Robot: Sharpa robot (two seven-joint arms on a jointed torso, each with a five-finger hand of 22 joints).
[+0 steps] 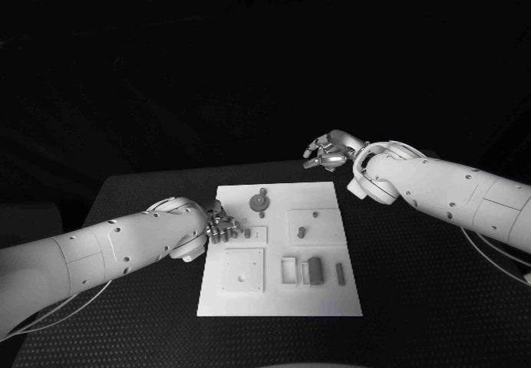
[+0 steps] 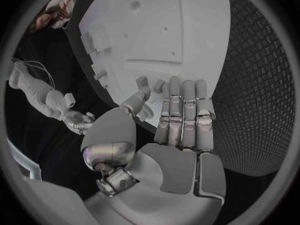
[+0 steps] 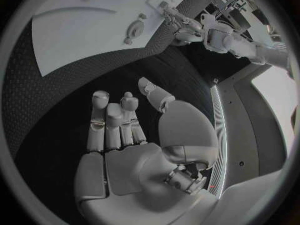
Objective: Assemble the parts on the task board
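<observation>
The white task board (image 1: 277,297) lies in the middle of the table. On it are a round part (image 1: 258,202) at the far end, a small upright part (image 1: 301,231) and a dark block (image 1: 315,270) beside a slim bar (image 1: 340,272). My left hand (image 1: 222,228) hovers at the board's left edge, fingers straight and together (image 2: 181,122), thumb (image 2: 134,105) near the edge, nothing held. Small parts (image 2: 100,75) stand along the board (image 2: 181,30). My right hand (image 1: 328,152) is raised beyond the board's far right corner, fingers loosely apart (image 3: 115,125), nothing in it. The board (image 3: 75,30) and round part (image 3: 133,31) lie ahead of it.
A black textured mat (image 1: 420,291) covers the table around the board. A square raised plate (image 1: 243,270) sits at the board's near left. Cables hang from the right arm (image 1: 500,261) and the left arm (image 1: 67,307).
</observation>
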